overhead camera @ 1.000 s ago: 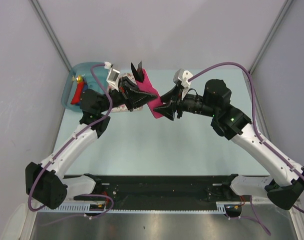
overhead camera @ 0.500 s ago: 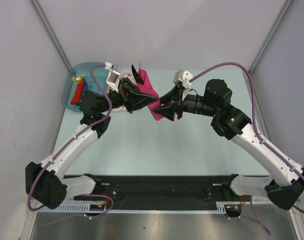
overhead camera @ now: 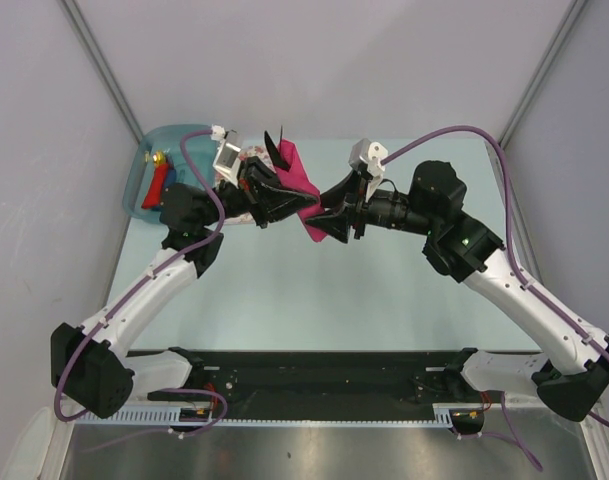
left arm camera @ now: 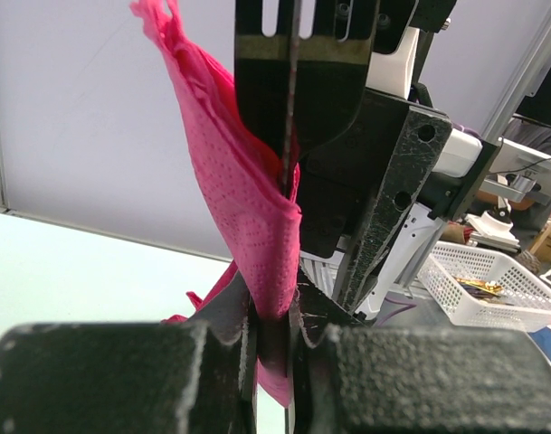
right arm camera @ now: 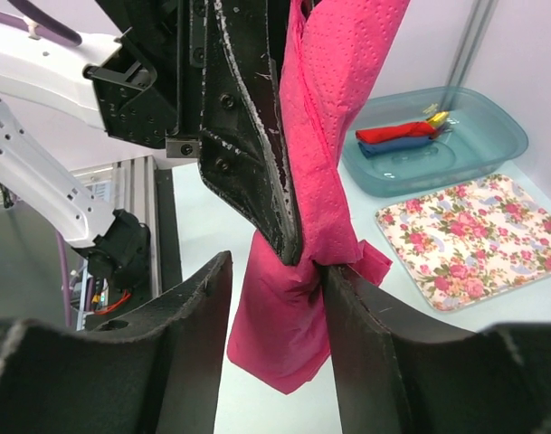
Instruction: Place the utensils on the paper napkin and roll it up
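My left gripper is shut on the magenta-pink paper napkin and holds it off the table, folded around the dark utensils. The dark utensil tips stick out of its far end. In the left wrist view the napkin is pinched between my fingers, with a dark slotted utensil against it. My right gripper is open around the napkin's hanging lower end; its right finger touches the paper and its left finger stands apart.
A teal tub at the back left holds a red roll and a blue roll. A white floral cloth lies on the table beside the tub, under the left arm.
My right gripper has closed a little around the napkin's lower end. The left gripper has shifted slightly with the napkin and utensils in it.
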{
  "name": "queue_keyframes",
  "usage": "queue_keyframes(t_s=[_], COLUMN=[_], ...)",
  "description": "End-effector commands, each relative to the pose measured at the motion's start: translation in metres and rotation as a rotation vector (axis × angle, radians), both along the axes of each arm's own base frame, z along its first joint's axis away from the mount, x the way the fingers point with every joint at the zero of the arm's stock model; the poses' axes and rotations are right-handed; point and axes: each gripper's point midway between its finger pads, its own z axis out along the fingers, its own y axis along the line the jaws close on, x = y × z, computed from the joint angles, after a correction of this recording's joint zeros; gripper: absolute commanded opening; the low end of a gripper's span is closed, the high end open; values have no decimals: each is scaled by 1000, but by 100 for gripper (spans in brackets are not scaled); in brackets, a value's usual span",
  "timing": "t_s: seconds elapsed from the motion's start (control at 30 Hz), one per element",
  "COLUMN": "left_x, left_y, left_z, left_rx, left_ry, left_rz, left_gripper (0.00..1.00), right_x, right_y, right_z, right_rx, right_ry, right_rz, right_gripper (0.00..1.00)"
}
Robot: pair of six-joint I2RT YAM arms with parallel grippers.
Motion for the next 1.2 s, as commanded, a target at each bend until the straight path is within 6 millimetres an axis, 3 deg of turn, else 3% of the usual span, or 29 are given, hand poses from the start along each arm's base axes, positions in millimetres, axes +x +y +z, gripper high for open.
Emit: queue_keyframes(t_s=[0.0,0.27,0.47,0.5,0.6,0.7,0.73,0.83,1.1,1.17], left_x=[-34,-34,-33,-33,-31,-22,-17,-2,21,20], left_y=[3,3,3,3,3,5,7,14,31,31], left_z=[41,45,44,43,43,42,41,38,26,22], left_rx=[-80,-87,-87,-85,-86,-82,-82,-80,-75,-77], left_ry=[-141,-143,-148,-145,-148,-125,-106,-70,-1,12], left_rz=[-55,-53,-51,-51,-45,-12,8,59,146,143], left_gripper=[0,0,0,0,0,16,30,44,69,74], right_x=[13,0,-7,-8,-7,-3,-3,-3,-1,3], right_y=[1,7,7,7,6,2,2,1,1,3], right_z=[-6,-18,-18,-16,-11,-4,-2,8,36,34], right_rx=[-8,-39,-39,-36,-24,-6,-1,26,134,140], right_ry=[3,-14,-21,-24,-35,-47,-51,-54,0,51], right_rz=[-86,-33,0,5,-11,-45,-47,-53,-36,-28], right_gripper=[47,45,19,4,0,0,0,0,0,0])
